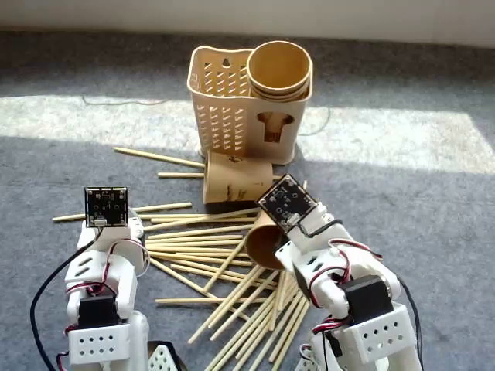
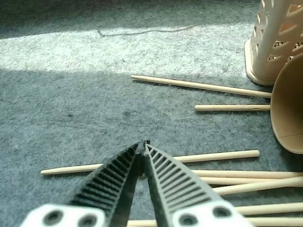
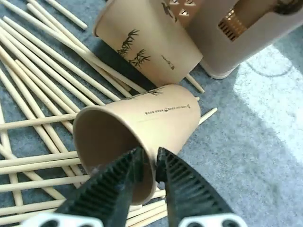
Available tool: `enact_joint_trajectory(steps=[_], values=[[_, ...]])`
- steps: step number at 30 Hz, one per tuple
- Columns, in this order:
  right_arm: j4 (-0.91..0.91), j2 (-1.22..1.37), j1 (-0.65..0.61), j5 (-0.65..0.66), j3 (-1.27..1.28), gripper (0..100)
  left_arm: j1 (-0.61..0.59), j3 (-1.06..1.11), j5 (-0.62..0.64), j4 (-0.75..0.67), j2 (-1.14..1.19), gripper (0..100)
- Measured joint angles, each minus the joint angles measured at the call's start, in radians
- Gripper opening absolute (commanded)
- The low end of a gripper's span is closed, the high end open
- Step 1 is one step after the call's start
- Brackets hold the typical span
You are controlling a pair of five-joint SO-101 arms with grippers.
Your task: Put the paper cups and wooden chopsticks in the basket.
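A beige slotted basket (image 1: 232, 108) stands at the back with stacked paper cups (image 1: 280, 69) inside it. One paper cup (image 1: 236, 179) (image 3: 147, 40) lies on its side in front of the basket. A second paper cup (image 1: 261, 243) (image 3: 142, 120) lies closer in, and my right gripper (image 3: 147, 155) is closing on its rim, one finger inside and one outside. Wooden chopsticks (image 1: 209, 251) (image 3: 42, 71) lie scattered over the grey carpet. My left gripper (image 2: 143, 144) is shut with nothing in it, just above a chopstick (image 2: 151, 161) at the pile's left edge.
The basket's corner (image 2: 279, 38) and the lying cup's mouth (image 2: 289, 109) appear in the left wrist view. Two single chopsticks (image 2: 201, 85) lie between them and my left gripper. Open carpet stretches to the left and far right.
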Motion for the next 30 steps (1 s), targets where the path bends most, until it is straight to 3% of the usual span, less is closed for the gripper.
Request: enact_joint_trajectory(steps=[13,16,21,30], values=[[0.015,0.000,0.054,0.000,-0.149,1.9,0.000,0.000,0.000,0.000,0.000,1],[0.101,0.000,0.049,0.000,-0.149,10.0,0.000,0.000,0.000,0.000,0.000,1],[0.293,-0.008,-0.063,0.000,-0.183,25.9,0.000,0.000,0.000,0.000,0.000,1],[0.307,-0.005,-0.212,0.003,-0.098,26.4,0.000,0.000,0.000,0.000,0.000,1]])
